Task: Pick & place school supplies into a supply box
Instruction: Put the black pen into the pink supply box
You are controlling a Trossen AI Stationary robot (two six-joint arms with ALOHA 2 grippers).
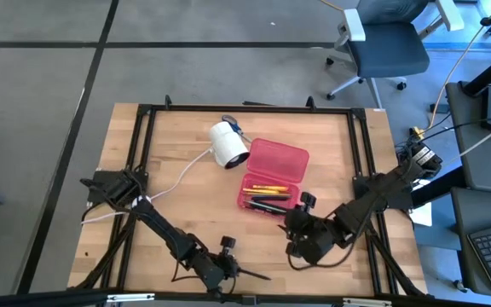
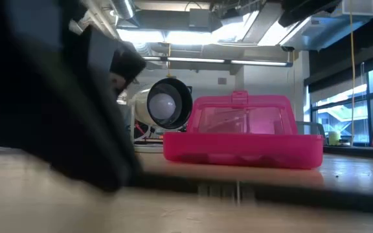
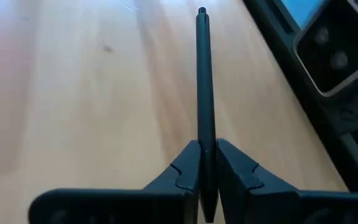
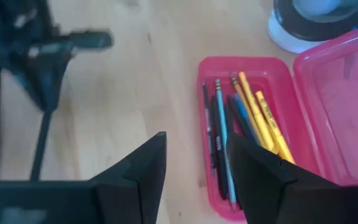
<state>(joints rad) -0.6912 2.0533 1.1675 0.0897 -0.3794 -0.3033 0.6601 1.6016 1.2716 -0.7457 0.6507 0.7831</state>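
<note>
The supply box (image 1: 273,176), translucent red, stands open at the table's middle with its lid toward the far side. Its tray (image 4: 248,127) holds several yellow, blue and black pens and pencils. It also shows in the low view (image 2: 243,147). My left gripper (image 1: 231,269) is near the table's near edge, shut on a black pen (image 3: 204,87) that sticks out beyond its fingertips (image 1: 252,274). My right gripper (image 4: 197,168) is open and empty, just on the near side of the box (image 1: 300,220). My left gripper pinches the black pen between its two fingers (image 3: 188,177), near the pen's writing end. The fingers lie along the pen, which sticks straight out past the fingertips, about level over the table. Whether the pen touches the table, I cannot tell.
A white cylinder (image 1: 228,144) with a white cable (image 1: 181,175) lies just left of the box's far end. A black frame (image 1: 143,170) runs round the tabletop. Bare wood lies between the two grippers and left of the box. An office chair (image 1: 382,47) stands beyond the table.
</note>
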